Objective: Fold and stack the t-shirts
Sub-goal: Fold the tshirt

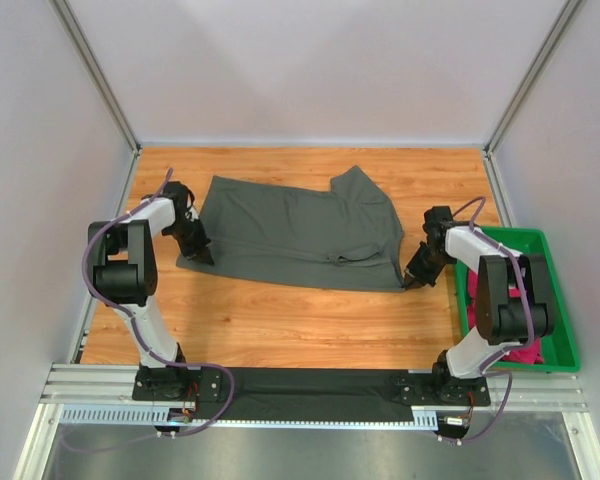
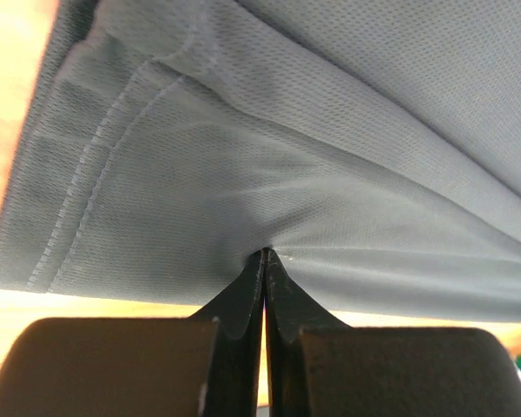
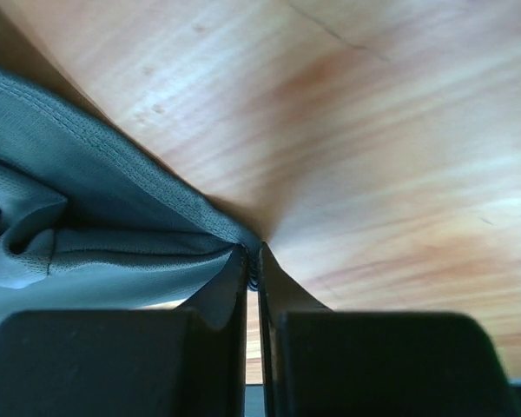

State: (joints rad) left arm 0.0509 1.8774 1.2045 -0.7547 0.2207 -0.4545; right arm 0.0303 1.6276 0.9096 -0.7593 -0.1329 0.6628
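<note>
Charcoal t-shirt point(image 1: 300, 230) lies spread on the table point(image 1: 280, 320), its near corners pinched by the left claw point(image 1: 202, 255) and right claw point(image 1: 412, 282), both clamped on cloth. A fold seems in hand: next, open both claws and let the corners go.

Wooden tabletop point(image 1: 280, 320), green plastic tray point(image 1: 533, 248) at its right edge, pale enclosure walls point(image 1: 310, 70) around
</note>
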